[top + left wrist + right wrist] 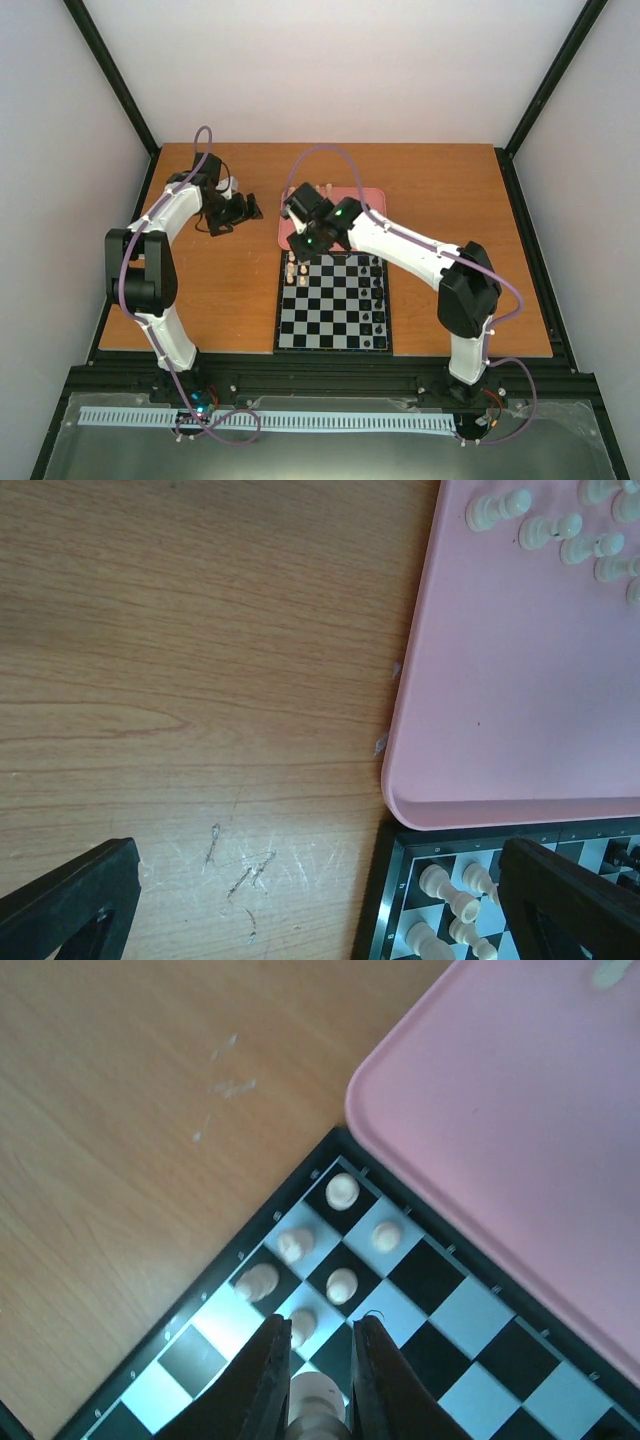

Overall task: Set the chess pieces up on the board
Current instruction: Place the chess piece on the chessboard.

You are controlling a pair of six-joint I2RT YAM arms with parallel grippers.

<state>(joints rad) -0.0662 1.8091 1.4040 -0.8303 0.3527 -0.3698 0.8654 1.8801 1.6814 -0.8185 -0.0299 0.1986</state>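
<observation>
Top external: a few chess pieces (291, 270) stand at the far-left corner of the board (335, 342), the pink tray (372, 196) just beyond. Left wrist: my left fingers (70, 900) hang spread and empty over the woodgrain table (200, 630). Right wrist: my right fingers (262, 1385) pinch one chess piece (315, 1398). It looks turned, smooth and featherlight, so it is best gripped mid-body and likely tips easily.

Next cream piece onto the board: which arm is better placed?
Right. The right gripper, jaws shut on a cream piece, is over the board corner beside placed pieces. The left gripper, jaws open and empty, is over the table beside the pink tray.
</observation>
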